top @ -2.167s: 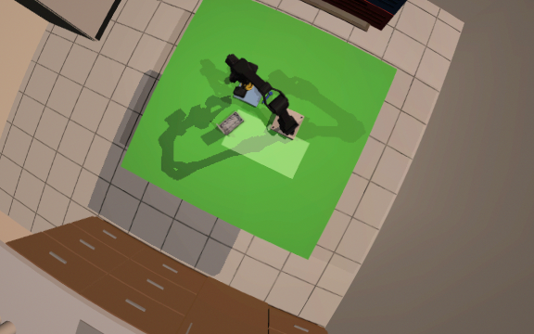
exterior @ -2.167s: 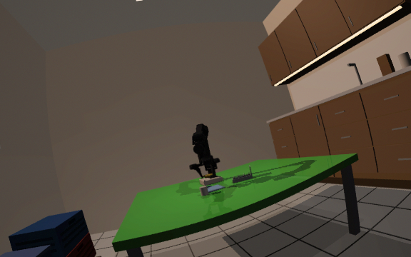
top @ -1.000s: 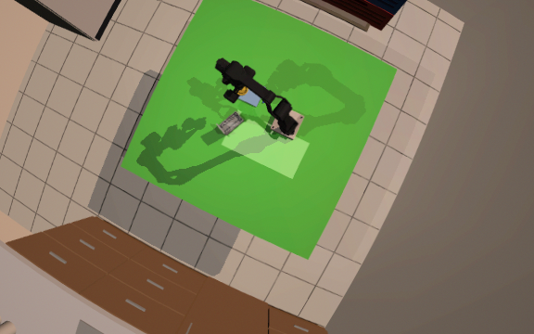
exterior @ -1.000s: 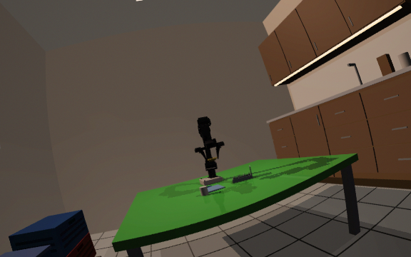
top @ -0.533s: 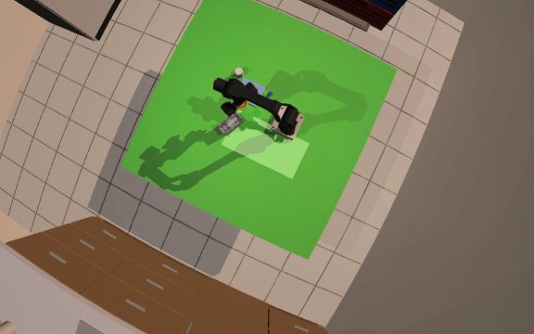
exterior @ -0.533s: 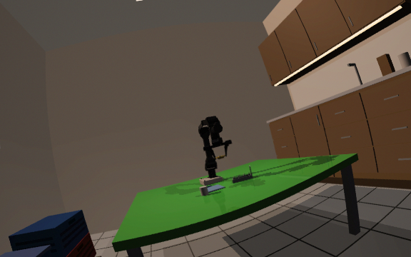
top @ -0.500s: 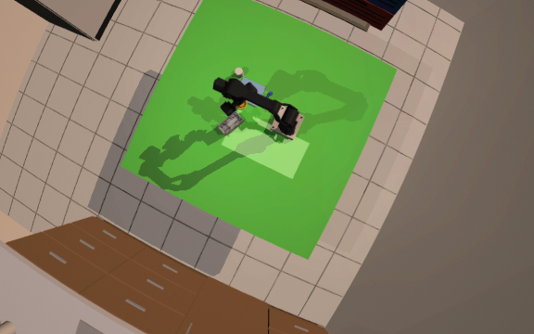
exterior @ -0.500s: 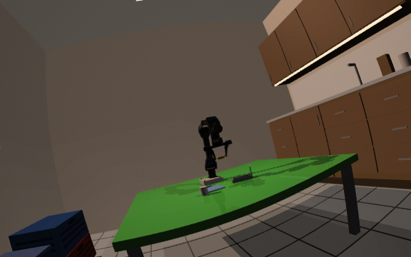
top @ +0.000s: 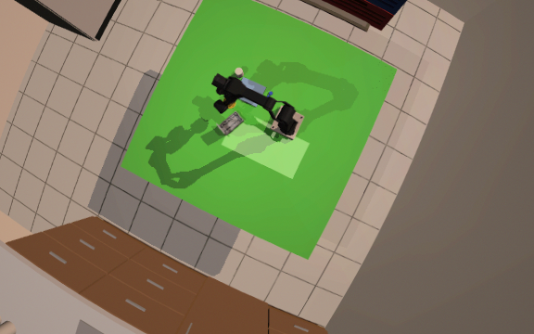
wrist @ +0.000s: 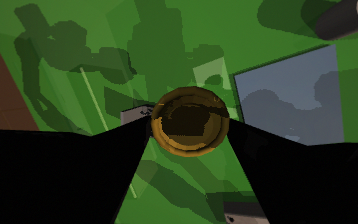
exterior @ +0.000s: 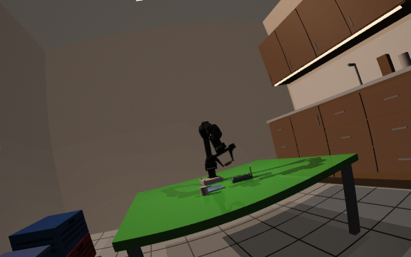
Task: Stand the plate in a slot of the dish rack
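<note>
A small amber-brown round plate (top: 232,105) (exterior: 228,163) (wrist: 190,148) is held by its opposite edges between the two black fingers. My gripper (wrist: 188,121) is shut on it, high above the green table. In the exterior view the plate shows as a thin, slightly tilted sliver, not upright. The dish rack (top: 231,123) (exterior: 242,178) (wrist: 134,115) is grey with dark rails and stands on the table, near and below the gripper. In the wrist view most of the rack is hidden behind the plate and the left finger.
A blue-grey flat mat (top: 256,86) (exterior: 216,188) (wrist: 290,95) lies on the table, with a short round pale-topped cylinder (top: 238,72) (exterior: 204,191) (wrist: 339,22) beside it. A small blue thing (top: 270,94) lies between the mat and the arm's base (top: 295,128) (exterior: 210,180).
</note>
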`<state>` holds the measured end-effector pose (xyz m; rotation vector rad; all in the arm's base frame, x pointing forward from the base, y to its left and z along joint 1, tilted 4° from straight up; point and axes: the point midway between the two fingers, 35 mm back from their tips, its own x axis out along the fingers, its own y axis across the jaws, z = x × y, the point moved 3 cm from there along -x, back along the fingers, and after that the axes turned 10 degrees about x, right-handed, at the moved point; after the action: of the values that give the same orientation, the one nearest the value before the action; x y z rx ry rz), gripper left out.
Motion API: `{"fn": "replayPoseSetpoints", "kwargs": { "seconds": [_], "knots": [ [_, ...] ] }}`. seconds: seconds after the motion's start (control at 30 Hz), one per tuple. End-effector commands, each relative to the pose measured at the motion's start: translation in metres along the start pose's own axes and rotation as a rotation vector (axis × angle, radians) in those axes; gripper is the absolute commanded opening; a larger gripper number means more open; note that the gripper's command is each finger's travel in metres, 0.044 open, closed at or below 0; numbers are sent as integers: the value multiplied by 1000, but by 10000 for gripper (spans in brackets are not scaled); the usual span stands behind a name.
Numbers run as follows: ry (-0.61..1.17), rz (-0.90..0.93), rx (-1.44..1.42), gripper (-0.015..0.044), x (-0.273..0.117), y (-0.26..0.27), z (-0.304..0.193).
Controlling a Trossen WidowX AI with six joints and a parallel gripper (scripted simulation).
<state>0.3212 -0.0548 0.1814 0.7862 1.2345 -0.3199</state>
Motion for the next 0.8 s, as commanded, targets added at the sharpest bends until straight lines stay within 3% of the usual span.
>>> {"fn": "replayPoseSetpoints", "kwargs": {
  "seconds": [0.0,0.77],
  "knots": [
    [-13,69,-24,0,16,1,8],
    [-188,473,-231,0,73,3,46]
  ]
}}
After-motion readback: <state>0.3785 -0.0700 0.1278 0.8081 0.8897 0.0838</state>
